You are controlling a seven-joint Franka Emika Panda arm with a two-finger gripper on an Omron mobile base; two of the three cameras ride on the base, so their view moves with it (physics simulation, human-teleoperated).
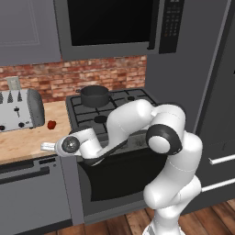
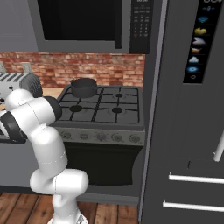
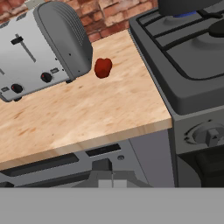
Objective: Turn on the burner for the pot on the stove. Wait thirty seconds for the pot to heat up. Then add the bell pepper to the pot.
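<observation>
While the gripper (image 3: 108,174) hangs fully closed and empty off the counter's (image 3: 87,118) front edge, the bell pepper (image 3: 103,68) sits ahead of it near the back, just beside the toaster (image 3: 39,48); the pot (image 1: 94,96) rests on the stove's (image 1: 137,98) rear-left burner.

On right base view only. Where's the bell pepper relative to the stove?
Observer: The bell pepper lies on the wooden counter, left of the stove, just off the toaster's right end.
Operator: Gripper state and position?
Observer: The gripper is shut on nothing. It hangs low at the counter's front edge, pointed toward the pepper.
Operator: Burner under the pot lit?
Observer: In the hand view a blue glow shows just beneath the pot, which looks like flame.
</observation>
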